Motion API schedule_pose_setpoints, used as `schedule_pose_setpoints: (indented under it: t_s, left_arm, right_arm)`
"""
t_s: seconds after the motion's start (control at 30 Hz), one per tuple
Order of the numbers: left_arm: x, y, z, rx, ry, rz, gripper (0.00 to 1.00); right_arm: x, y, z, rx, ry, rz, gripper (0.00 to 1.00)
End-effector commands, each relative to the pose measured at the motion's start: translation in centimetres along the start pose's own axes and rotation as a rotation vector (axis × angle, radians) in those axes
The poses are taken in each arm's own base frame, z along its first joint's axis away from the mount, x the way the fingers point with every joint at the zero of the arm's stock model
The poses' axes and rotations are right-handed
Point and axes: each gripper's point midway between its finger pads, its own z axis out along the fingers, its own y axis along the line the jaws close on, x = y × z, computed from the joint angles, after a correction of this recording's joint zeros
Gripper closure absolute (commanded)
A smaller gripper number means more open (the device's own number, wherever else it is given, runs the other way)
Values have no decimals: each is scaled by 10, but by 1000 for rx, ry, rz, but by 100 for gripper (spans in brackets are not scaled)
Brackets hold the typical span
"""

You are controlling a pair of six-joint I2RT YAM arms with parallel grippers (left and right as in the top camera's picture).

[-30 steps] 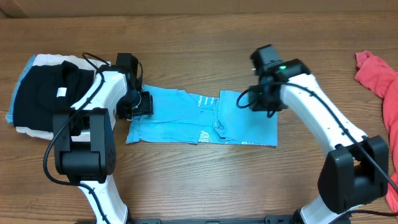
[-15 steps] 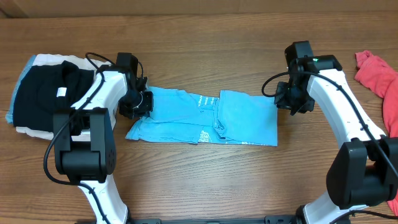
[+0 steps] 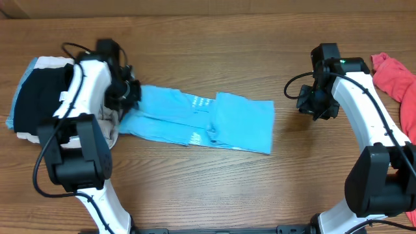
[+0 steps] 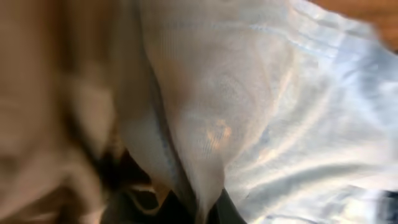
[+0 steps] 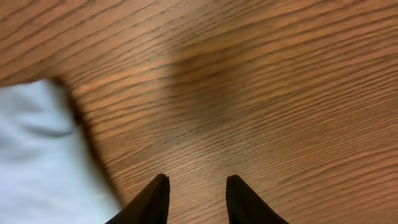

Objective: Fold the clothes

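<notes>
- Closest to you, the table shows plain wood grain between your two arm bases.
- Just beyond it lies the T-shirt. It is sky blue and folded into a long band across the middle of the table. Its left end sits a little farther from you than its right. Small white print shows on the folds near the centre.
- Your left gripper is at the band's left end, clamped tight on the T-shirt. In the left wrist view the pale cloth fills the frame, blurred and bunched into a ridge that runs down toward the fingers.
- Your right gripper hangs off to the right of the band, apart from its edge and holding nothing. In its wrist view the fingers stand narrowly parted with only wood between them, and a corner of the T-shirt shows at the lower left.
- At the far left, just beside the pinched end, sits a stack of black and beige folded garments.
- At the far right edge lies a coral-red garment, crumpled and well apart from the T-shirt.
</notes>
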Motion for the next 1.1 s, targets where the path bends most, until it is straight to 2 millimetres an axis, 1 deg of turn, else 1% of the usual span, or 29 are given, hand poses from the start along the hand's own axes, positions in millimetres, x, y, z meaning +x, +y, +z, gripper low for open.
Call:
schedule_pose_setpoints:
  t_s: [0.0,0.1,0.2,0.23,0.27,0.33,0.4,0.53,0.63,0.67,0.73,0.83,0.97,1.07]
  left_arm:
    - [-24,6,-40,-23,-95,52,96]
    - [-33,5,-61,-19,-131,51,96]
    - [-36,-11,-81,42,-148,63,96]
    - [-34,-20,-86,77,-146,70,96]
    - [-30,-37,-92,137,-136,85,96]
    - [-23,-57,-96,198,-110,107,96]
    - [-12,-76,-94,230,-71,137,96]
    - [11,-110,-88,224,0,217,96]
    - [24,-138,-84,222,27,269,96]
    - [30,-151,-82,217,33,292,96]
    - [36,-167,-79,209,37,307,96]
    - [44,-186,-75,176,31,345,96]
    - [53,-202,-67,113,19,380,96]
    - [61,-217,-65,116,19,397,96]
  right_arm:
    - [-8,-4,-10,-3,-40,27,67]
    - [-8,-4,-10,-3,-40,27,67]
    - [-8,-4,-10,-4,-40,27,67]
    - [-8,-4,-10,-3,-40,27,67]
    - [-8,-4,-10,-4,-40,27,66]
    - [-8,-4,-10,-4,-40,27,67]
    - [-8,-4,-10,-3,-40,27,66]
    - [-8,-4,-10,-3,-37,26,66]
    - [-7,-4,-10,-2,-36,26,66]
    - [-7,-4,-10,-2,-35,26,66]
    - [-7,-4,-10,-1,-33,26,66]
    - [-6,-4,-10,-1,-33,26,67]
    - [-6,-4,-10,-1,-32,26,66]
    - [-6,-5,-10,0,-29,26,66]
